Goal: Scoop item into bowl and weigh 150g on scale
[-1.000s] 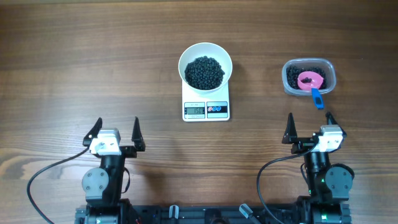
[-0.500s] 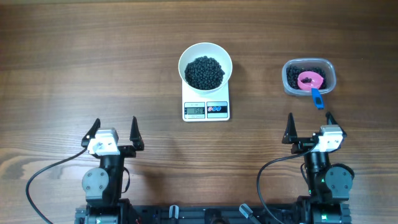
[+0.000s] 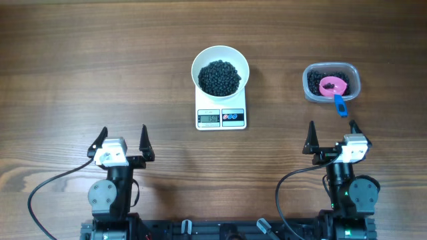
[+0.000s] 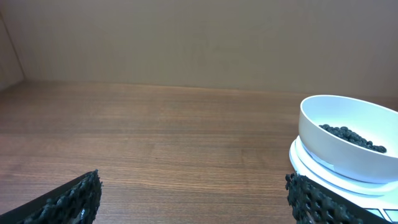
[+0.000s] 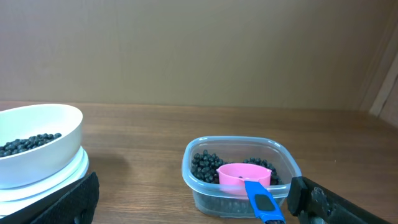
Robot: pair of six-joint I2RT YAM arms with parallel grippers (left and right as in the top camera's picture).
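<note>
The white bowl [image 3: 220,59] stands on the scale [image 3: 221,115] at the table's middle, with a heap of black beads [image 3: 219,77] inside. The scale's grey display faces the near edge. In the left wrist view the bowl [image 4: 348,146] shows at the right, beads [image 4: 354,135] inside, below its rim. In the right wrist view the bowl [image 5: 37,155] sits at the left. My left gripper [image 3: 122,141] stands open near the front left, nothing between its fingers. Front right, my right gripper [image 3: 332,137] is open too, short of the clear tub [image 3: 331,83].
The clear tub [image 5: 239,177] holds more black beads [image 5: 205,167] and a pink scoop [image 5: 244,175] with a blue handle [image 5: 263,202] sticking out over the near rim. Cables run from both arm bases at the front edge. Bare wooden tabletop [image 3: 100,60] lies left of the scale.
The left gripper has not moved. The bowl, scale, tub and right gripper have not moved.
</note>
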